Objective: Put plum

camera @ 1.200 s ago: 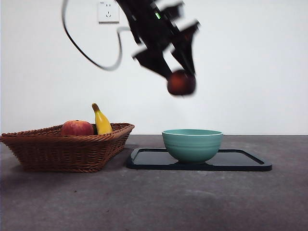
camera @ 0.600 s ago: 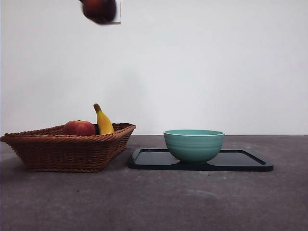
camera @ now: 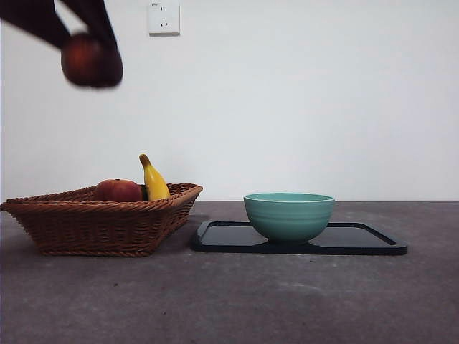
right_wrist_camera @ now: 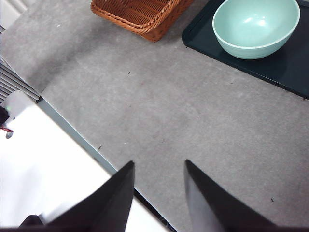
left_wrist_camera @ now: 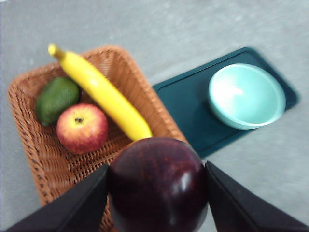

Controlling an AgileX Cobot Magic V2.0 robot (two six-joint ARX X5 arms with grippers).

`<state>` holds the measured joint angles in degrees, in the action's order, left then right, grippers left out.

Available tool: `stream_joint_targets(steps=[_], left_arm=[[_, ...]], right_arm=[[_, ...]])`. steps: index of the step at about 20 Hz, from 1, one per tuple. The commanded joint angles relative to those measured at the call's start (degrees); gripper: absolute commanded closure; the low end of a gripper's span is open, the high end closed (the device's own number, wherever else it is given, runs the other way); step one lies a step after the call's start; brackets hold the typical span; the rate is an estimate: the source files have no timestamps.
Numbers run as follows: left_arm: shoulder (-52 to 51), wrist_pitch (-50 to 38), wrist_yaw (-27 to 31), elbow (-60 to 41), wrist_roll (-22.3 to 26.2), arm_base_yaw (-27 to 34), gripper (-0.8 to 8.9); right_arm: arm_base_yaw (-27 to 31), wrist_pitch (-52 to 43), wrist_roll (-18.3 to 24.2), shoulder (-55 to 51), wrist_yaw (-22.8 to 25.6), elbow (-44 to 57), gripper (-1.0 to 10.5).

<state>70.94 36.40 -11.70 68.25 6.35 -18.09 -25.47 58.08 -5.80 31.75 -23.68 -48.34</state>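
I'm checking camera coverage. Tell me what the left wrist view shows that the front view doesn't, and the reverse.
Only the left wrist view shows the avocado in the basket, the bowl's empty inside, and both jaws of the left gripper pressed on the plum. Only the front view shows the wall socket and how high the plum hangs above the basket. Both show plum, basket, banana, red fruit, bowl and tray.

one plum [left_wrist_camera: 158, 186], one banana [left_wrist_camera: 102, 92], one apple [left_wrist_camera: 82, 127], one avocado [left_wrist_camera: 56, 98], one bowl [left_wrist_camera: 246, 95]

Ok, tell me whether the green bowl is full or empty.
Empty. The left wrist view looks down into the bowl and shows only its bare inside; the plum sits between the left gripper's jaws.
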Motion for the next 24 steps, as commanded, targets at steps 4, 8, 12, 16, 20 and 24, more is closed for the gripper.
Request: stream_joint_targets(steps=[4, 8, 12, 16, 20, 24], left_arm=[[2.6, -17.1, 0.6, -12.4, -0.3, 1.1, 5.75], [7.6, -22.3, 2.8, -14.5, 1.2, 2.6, 5.75], [14.0, -24.2, 2.8, -14.5, 1.6, 3.6, 5.75], [18.5, -28.3, 2.8, -14.5, 1.6, 3.6, 5.74], [20.9, -29.3, 2.7, -14.5, 1.6, 3.6, 5.74], [21.0, -29.9, 2.7, -14.5, 1.5, 3.6, 5.62]], right_arm=[[-0.4, -0.4, 0.4, 0.2, 0.1, -0.4, 7.8], [-0.4, -0.4, 0.0, 0.2, 0.1, -0.4, 7.8], [-0.4, -0.4, -0.2, 0.2, 0.1, -0.4, 7.8], [-0.4, -0.4, -0.9, 0.2, 0.1, -0.4, 7.8], [-0.4, -0.7, -1.3, 0.2, 0.1, -0.4, 7.8], [-0.4, -1.5, -1.4, 0.2, 0.1, -0.4, 7.8]])
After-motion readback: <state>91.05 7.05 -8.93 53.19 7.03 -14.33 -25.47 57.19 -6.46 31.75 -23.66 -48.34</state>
